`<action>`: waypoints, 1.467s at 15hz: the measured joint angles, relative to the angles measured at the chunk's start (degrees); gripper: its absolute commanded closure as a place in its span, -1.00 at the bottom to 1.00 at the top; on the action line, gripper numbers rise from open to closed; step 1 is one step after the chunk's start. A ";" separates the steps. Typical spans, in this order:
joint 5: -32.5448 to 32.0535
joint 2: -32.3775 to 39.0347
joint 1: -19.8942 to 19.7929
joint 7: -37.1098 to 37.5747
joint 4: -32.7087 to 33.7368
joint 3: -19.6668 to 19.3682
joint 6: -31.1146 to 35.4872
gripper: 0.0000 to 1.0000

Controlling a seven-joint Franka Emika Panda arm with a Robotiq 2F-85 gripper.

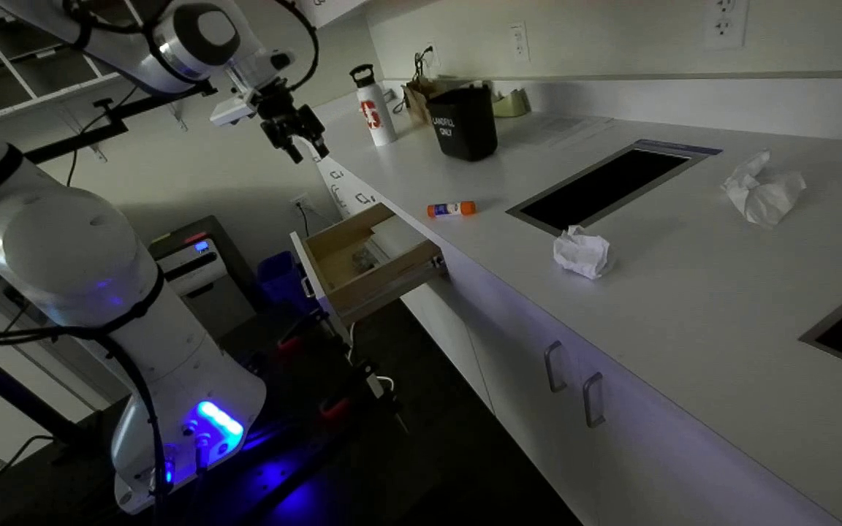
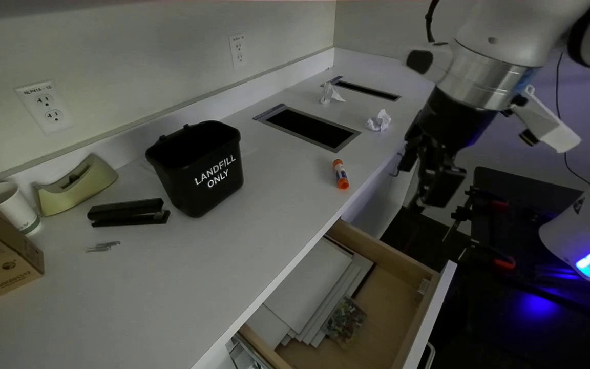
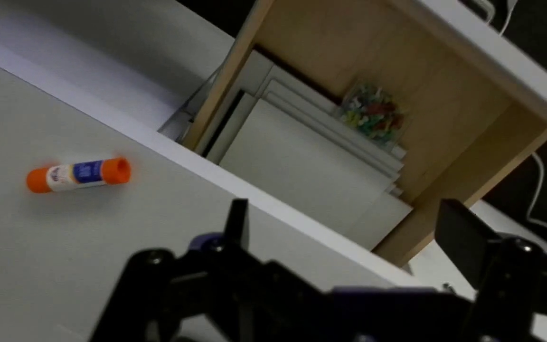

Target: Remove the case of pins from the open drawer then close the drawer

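The drawer is pulled open below the counter, with tan wooden sides and a white front; it shows in both exterior views [image 1: 384, 283] [image 2: 430, 315] and the wrist view [image 3: 506, 57]. The case of pins, a small flat clear box with multicoloured contents, lies on the drawer bottom against a stack of flat pale sheets. It shows in both exterior views [image 1: 365, 258] [image 2: 345, 319] and the wrist view [image 3: 373, 113]. My gripper [image 1: 309, 154] is open and empty, raised above the counter edge and drawer, apart from the case. Its fingers also show in an exterior view [image 2: 423, 187] and the wrist view [image 3: 344, 204].
The stack of pale sheets [image 2: 308, 284] fills the drawer's inner part. On the counter [image 2: 172, 287] are an orange glue stick [image 2: 341, 174], a black landfill bin [image 2: 197, 169], a stapler [image 2: 128, 212], a bottle [image 1: 373, 109], a cardboard box [image 2: 0, 261] and crumpled paper [image 1: 582, 252].
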 measured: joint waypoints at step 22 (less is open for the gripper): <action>-37.11 21.49 2.74 -3.23 0.79 6.19 11.14 -1.00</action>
